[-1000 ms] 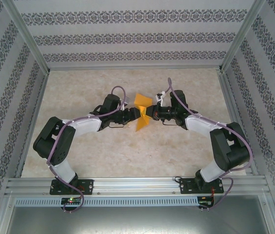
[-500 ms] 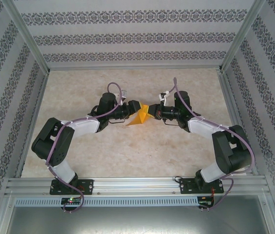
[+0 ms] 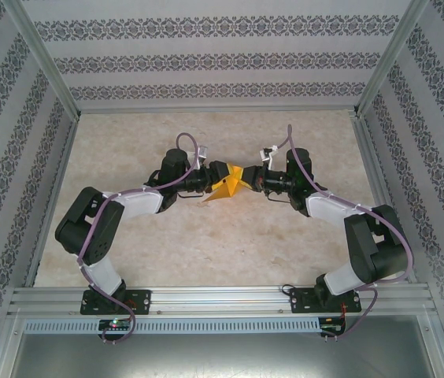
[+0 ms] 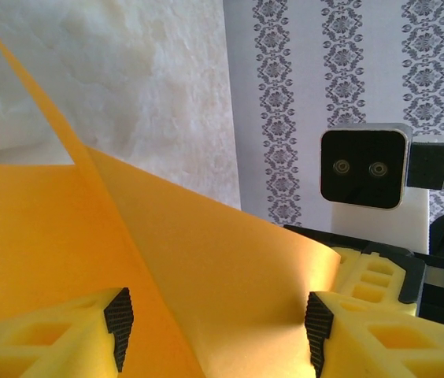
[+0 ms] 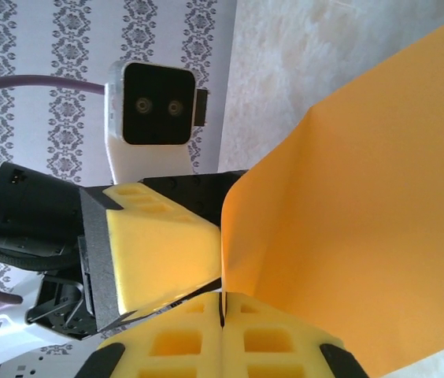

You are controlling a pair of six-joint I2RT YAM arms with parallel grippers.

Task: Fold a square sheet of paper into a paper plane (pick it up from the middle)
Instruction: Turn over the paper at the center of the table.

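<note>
Right jaws are squeezing shut on one edge of the square sheet of paper. Their yellow pads are pressing together with the orange edge caught in the seam. Left jaws are standing about half open. The paper is running between their two pads, but I am not seeing them pinching it. The paper is hanging up between my two arms, over the far middle of the tabletop. I cannot tell if its low corner is touching down.

I am thinking this paper is very light and thin. It is bending and flopping easily, and it is likely going to crumple or tear if I am pulling hard. It may also be sliding on the soft pads. I am guessing the best place to hold it is close by an edge or a fold, with a gentle pinch.

One second ago the paper was standing taller and spreading wider, like a bow. Now it is looking smaller and lower, bending over into a pointy shape. Both wrists are sitting a bit farther back too.
</note>
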